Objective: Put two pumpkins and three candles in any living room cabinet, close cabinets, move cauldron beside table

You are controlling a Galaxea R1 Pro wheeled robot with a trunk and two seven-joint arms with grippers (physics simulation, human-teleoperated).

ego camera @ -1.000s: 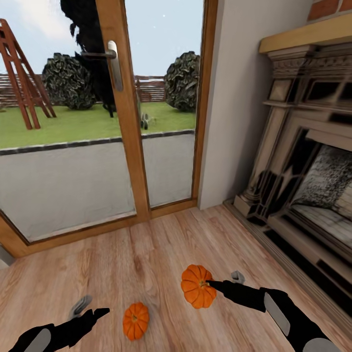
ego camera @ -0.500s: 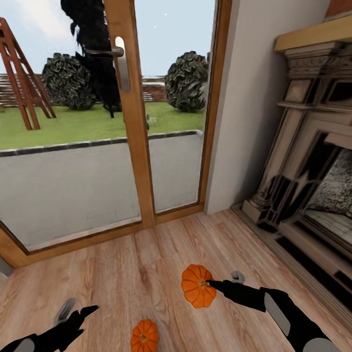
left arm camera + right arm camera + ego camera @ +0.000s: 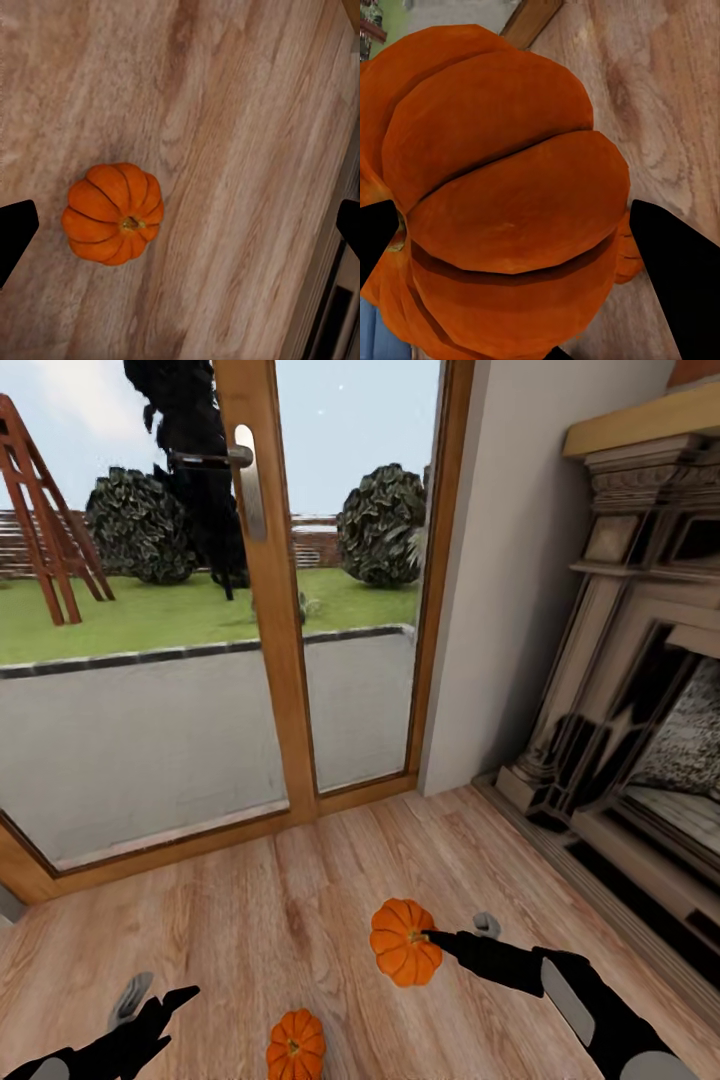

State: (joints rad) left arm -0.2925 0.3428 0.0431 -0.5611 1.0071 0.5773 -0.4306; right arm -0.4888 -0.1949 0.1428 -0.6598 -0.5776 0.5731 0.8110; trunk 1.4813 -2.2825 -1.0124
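Your right end effector (image 3: 428,937) held one pumpkin (image 3: 404,943) above the wooden floor (image 3: 300,900), its fingers closed against the pumpkin's sides; in the right wrist view that pumpkin (image 3: 502,202) sat between the two dark fingertips (image 3: 675,262). The second pumpkin (image 3: 296,1046) lay on the floor nearer your base than the held one, between your two arms and just beside the left one. Your left end effector (image 3: 155,1000) hung over the floor with its fingers spread wide and nothing between them; in the left wrist view the loose pumpkin (image 3: 112,214) rested on the boards closer to one fingertip (image 3: 15,232) than the other, stem up. Beyond the held pumpkin stood the glazed wooden door (image 3: 265,610) with its lever handle (image 3: 240,465). To the right of the held pumpkin, the ornate fireplace (image 3: 630,690) and its low hearth step (image 3: 600,880) bounded the floor, well apart from both pumpkins.
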